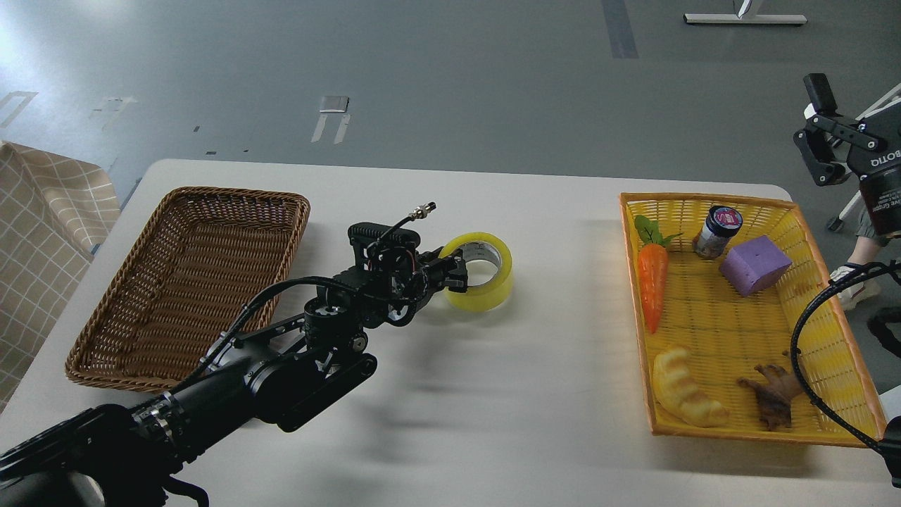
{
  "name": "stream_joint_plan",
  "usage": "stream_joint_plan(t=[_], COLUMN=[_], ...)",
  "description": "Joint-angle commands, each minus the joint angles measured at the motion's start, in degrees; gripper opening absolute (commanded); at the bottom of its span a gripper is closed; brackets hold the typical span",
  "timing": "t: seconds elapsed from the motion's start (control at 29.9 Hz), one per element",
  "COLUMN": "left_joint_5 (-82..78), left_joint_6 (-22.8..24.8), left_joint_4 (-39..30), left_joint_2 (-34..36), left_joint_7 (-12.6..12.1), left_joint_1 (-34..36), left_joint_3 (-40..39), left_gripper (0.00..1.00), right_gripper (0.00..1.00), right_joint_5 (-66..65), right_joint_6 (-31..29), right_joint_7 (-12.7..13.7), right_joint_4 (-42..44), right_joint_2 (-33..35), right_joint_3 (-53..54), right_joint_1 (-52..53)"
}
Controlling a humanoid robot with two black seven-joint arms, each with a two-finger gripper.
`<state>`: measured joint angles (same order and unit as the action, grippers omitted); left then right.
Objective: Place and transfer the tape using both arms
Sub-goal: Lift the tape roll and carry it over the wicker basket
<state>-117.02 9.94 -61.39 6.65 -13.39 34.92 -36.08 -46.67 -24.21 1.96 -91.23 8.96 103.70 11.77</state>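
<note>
The tape (480, 282) stands near the middle of the white table (493, 422), tilted on its edge with the open core facing up and toward the camera. It lies between the two baskets, slightly nearer the yellow one. Its yellow band is translucent; the inner core reads grey-white.

The left gripper (456, 274) is at the tape's left side. Its jaws are closed on the near-left wall of the roll, one finger appearing inside the ring and one outside; the grip looks firm, though the dark fingers partly hide the contact. The left arm (281, 366) runs from the lower-left corner up to the tape, with a cable looping along it.

Left of the tape sits the brown wicker basket (190, 282), which shows no contents.

Right of the tape, well apart, sits the yellow basket (830, 282). It holds a carrot (653, 282), a small jar with a dark lid (718, 231), a purple block (754, 265), a pale bread-shaped item (686, 398) and a brown figure (774, 394).

The right gripper (820, 141) is raised far right of the tape, beyond the yellow basket and clear of the table. Its jaws stand apart and hold nothing. A black cable (809, 338) curves across the yellow basket's right rim.

A checked cloth (42, 232) lies at the left edge, beyond the brown basket.
</note>
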Motion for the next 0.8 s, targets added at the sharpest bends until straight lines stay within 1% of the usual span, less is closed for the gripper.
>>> stream_joint_plan(t=[0.0, 0.07, 0.13, 0.2, 0.27, 0.33, 0.4, 0.53, 0.7, 0.74, 0.77], left_joint_5=[1.36, 1.36, 1.44, 1.53, 1.62, 1.79, 2.93, 8.2, 8.47, 8.48, 8.65], left_joint_6=[-0.18, -0.18, 0.08, 0.25, 1.39, 2.45, 2.63, 3.68, 3.68, 3.68, 3.68], left_joint_4=[-1.71, -3.82, -8.29, -10.06, -12.26, -14.1, -15.6, -21.83, -22.46, -22.46, -22.46], left_joint_2=[2.31, 3.97, 8.52, 11.17, 15.48, 21.53, 24.62, 35.59, 43.25, 44.22, 45.89], left_joint_7=[-0.06, -0.41, -0.67, -0.67, -0.5, 0.11, 0.12, -0.06, 0.29, 0.55, 1.51], left_joint_1=[1.46, 1.99, 2.17, 2.25, 2.43, 2.61, 2.61, 2.52, 2.08, 1.9, 1.55], left_joint_3=[-0.14, -0.05, 0.04, 0.04, -0.31, -0.84, -0.84, -0.4, -0.66, -0.75, -0.75], left_gripper=[0.0, 0.0, 0.0, 0.0, 0.0, 0.0, 0.0, 0.0, 0.0, 0.0, 0.0], right_gripper=[1.0, 1.0, 1.0, 1.0, 1.0, 1.0, 1.0, 1.0, 1.0, 1.0, 1.0], right_joint_5=[0.0, -0.09, -0.35, -0.44, -0.62, -0.79, -0.7, -0.79, -0.79, -0.79, -0.79], right_joint_6=[-0.05, -0.05, -0.05, -0.05, -0.05, -0.05, -0.05, -0.05, -0.05, -0.05, -0.05], right_joint_7=[0.06, 0.06, 0.06, 0.06, 0.06, 0.06, 0.15, 0.15, 0.15, 0.15, 0.06], right_joint_4=[0.0, 0.0, 0.0, 0.0, 0.0, 0.0, 0.0, 0.0, 0.0, 0.0, 0.0], right_joint_2=[0.09, 0.09, 0.09, 0.09, 0.18, 0.53, 0.7, 0.97, 0.97, 0.97, 0.97], right_joint_3=[-0.08, -0.08, -0.08, -0.08, -0.08, -0.08, -0.08, -0.08, -0.08, -0.08, -0.08], right_joint_1=[0.09, 0.27, 0.44, 0.45, 0.27, 0.18, 0.09, 0.01, 0.09, 0.09, 0.09])
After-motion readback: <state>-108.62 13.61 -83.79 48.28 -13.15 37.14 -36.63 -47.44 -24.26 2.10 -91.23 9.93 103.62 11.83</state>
